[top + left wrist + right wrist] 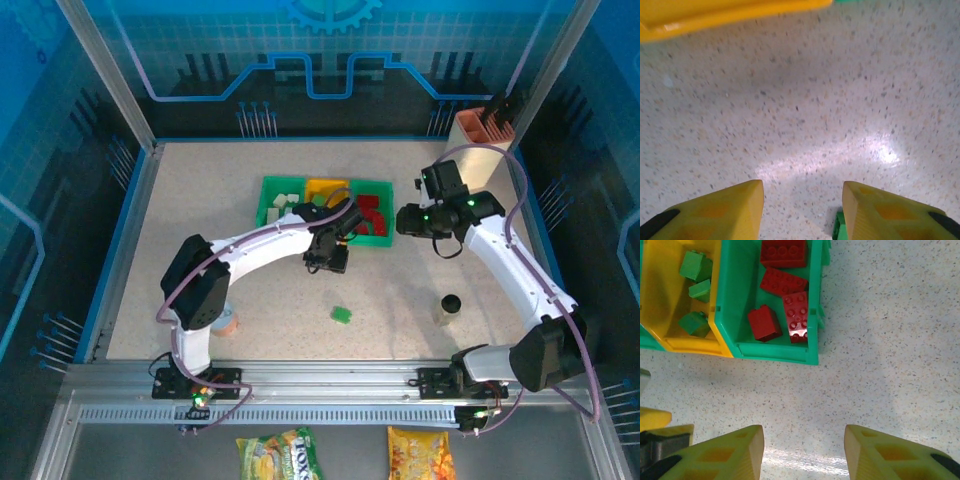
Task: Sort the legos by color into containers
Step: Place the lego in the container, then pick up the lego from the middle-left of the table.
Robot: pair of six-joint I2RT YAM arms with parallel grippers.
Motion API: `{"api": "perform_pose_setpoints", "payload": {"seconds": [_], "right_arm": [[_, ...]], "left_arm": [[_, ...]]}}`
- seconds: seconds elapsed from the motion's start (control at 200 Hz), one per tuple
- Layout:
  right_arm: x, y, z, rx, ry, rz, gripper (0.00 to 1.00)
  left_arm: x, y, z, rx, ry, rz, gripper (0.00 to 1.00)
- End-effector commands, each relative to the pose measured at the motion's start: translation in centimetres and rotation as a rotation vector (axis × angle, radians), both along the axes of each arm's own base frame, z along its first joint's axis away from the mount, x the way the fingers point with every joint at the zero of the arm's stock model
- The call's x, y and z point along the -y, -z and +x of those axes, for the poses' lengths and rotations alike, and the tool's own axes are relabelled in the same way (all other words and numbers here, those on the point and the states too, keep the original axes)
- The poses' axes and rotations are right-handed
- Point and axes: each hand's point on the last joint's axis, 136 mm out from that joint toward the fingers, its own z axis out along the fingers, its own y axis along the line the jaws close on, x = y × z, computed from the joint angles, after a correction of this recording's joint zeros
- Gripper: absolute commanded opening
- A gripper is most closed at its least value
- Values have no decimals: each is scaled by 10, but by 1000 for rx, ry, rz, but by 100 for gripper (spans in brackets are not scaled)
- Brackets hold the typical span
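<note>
Three containers stand in a row: a green bin holding white legos, a yellow bin with three green legos, and a green bin with several red legos. One green lego lies loose on the table. My left gripper hovers in front of the yellow bin, open over bare table. A green sliver shows beside its right finger; I cannot tell what it is. My right gripper is open and holds nothing, just to the right of the red-filled bin.
A small dark-capped bottle stands at the right front. A round tin sits behind the left arm's base. A beige holder occupies the back right corner. The left arm's wrist is close to my right gripper's left finger.
</note>
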Motion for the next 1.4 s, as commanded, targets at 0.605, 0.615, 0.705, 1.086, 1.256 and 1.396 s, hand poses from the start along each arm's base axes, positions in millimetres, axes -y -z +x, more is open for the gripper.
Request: {"api": "perform_pose_setpoints", "payload": {"seconds": [0.605, 0.615, 0.705, 1.086, 1.256, 1.396], "right_arm": [[-4, 12, -9, -38, -11, -25, 47], [-4, 12, -9, -38, -11, -25, 47], [-4, 13, -9, -40, -11, -26, 47], [-6, 16, -9, -49, -15, -29, 47], [-7, 16, -9, -49, -16, -30, 47], [-6, 16, -9, -50, -17, -31, 47]], "left_arm": [[38, 45, -90, -144, 62, -17, 59], [38, 45, -91, -146, 63, -17, 59], [38, 52, -97, -160, 68, -4, 60], [36, 77, -106, -207, 72, 32, 59], [35, 79, -105, -209, 74, 39, 57], [34, 77, -104, -200, 74, 42, 52]]}}
